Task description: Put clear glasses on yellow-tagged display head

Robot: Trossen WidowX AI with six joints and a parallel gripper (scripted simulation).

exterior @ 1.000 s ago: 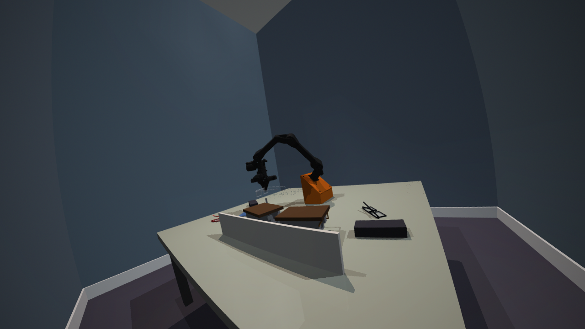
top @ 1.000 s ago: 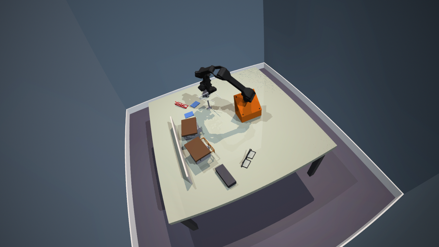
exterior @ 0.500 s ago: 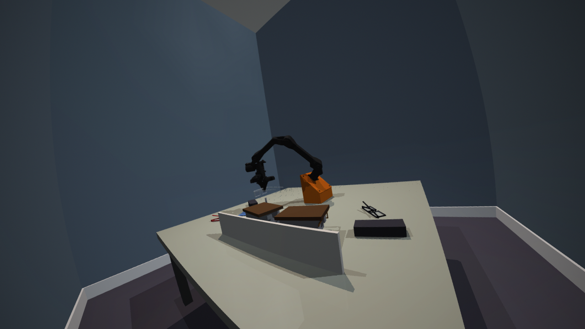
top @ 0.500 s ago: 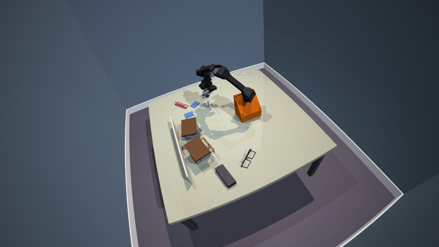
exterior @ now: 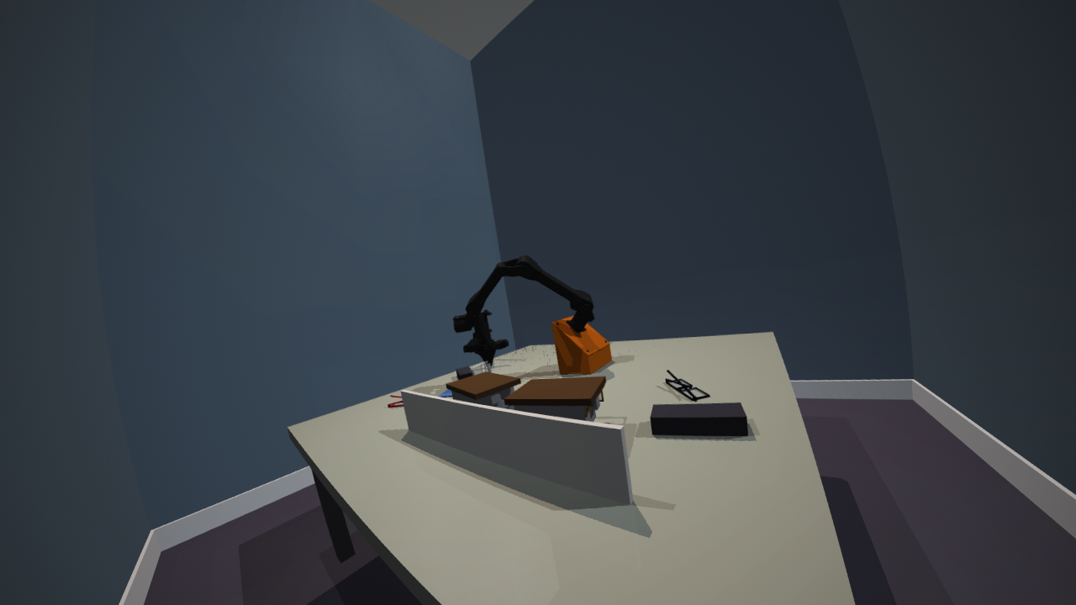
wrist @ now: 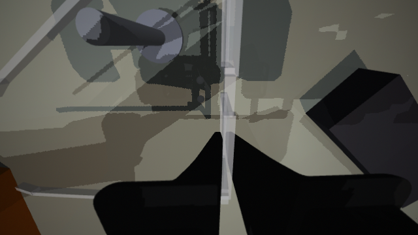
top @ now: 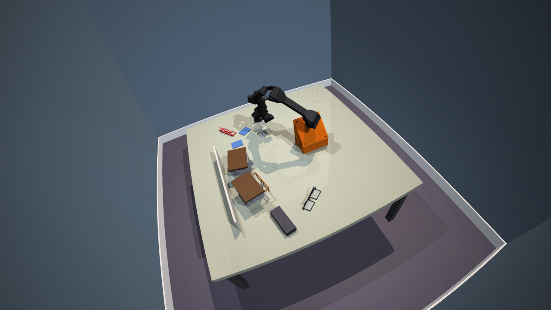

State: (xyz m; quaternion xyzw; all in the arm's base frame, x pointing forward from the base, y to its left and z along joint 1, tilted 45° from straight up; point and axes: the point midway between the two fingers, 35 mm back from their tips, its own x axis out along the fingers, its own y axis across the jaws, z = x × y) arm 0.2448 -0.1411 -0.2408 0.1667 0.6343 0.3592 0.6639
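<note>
My gripper (top: pixel 263 122) (exterior: pixel 488 365) (wrist: pixel 223 137) is shut on the clear glasses (wrist: pixel 230 85). Their front runs edge-on up from the fingertips in the wrist view, with the temples spread to the left. They are held over the table, near a grey post on a round base (top: pixel 262 135) (wrist: pixel 130 31). Two display heads stand under brown boards (top: pixel 237 158) (top: pixel 248 187) (exterior: pixel 485 384) (exterior: pixel 560 391), which hide most of them. Orange glasses (top: pixel 267 188) are at the nearer one. The yellow tag is not visible, so I cannot tell which head bears it.
A white panel (top: pixel 224 184) (exterior: pixel 519 444) stands behind the heads. Red glasses (top: pixel 227 131), two blue pads (top: pixel 244 131) (top: pixel 236 144), black glasses (top: pixel 311 199) (exterior: pixel 688 386) and a long dark box (top: pixel 283 220) (exterior: pixel 698 419) lie around. A small dark block (exterior: pixel 464 372) (wrist: pixel 375 130) is near the gripper.
</note>
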